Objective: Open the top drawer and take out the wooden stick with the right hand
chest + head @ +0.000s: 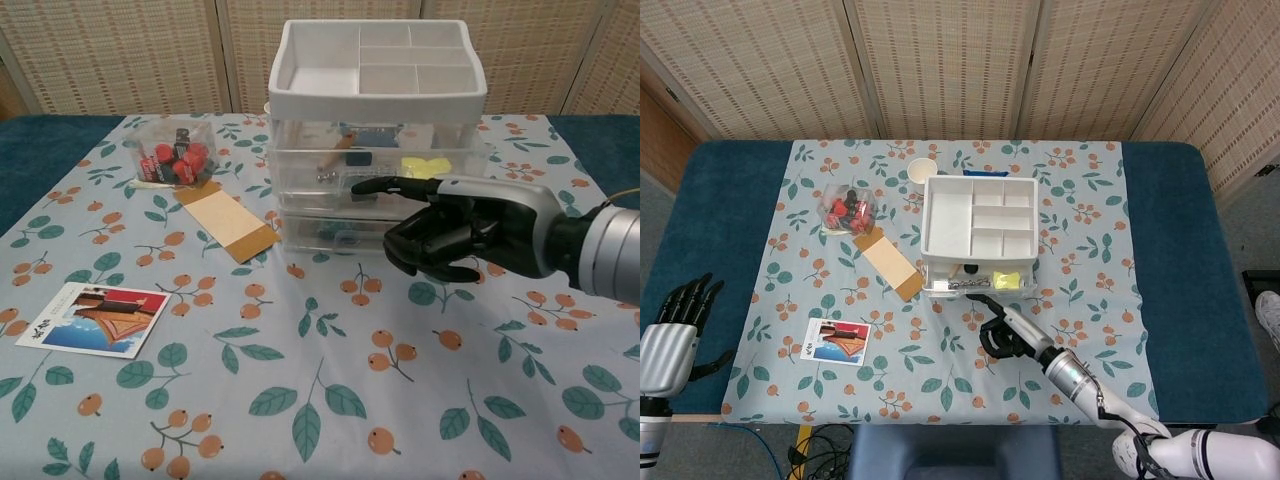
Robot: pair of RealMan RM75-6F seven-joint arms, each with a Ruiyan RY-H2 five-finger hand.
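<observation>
My right hand (455, 232) is hooking one extended finger at the front of the top drawer (974, 281), other fingers curled, holding nothing. Drawer is standing pulled out, exposing the wooden stick (338, 152) lying inside for grasping.

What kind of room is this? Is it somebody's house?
Probably a robot practice room, not a house. A table with a flowery tablecloth stands before woven folding screens, and loose cables lie on the floor under the table's front edge.
</observation>
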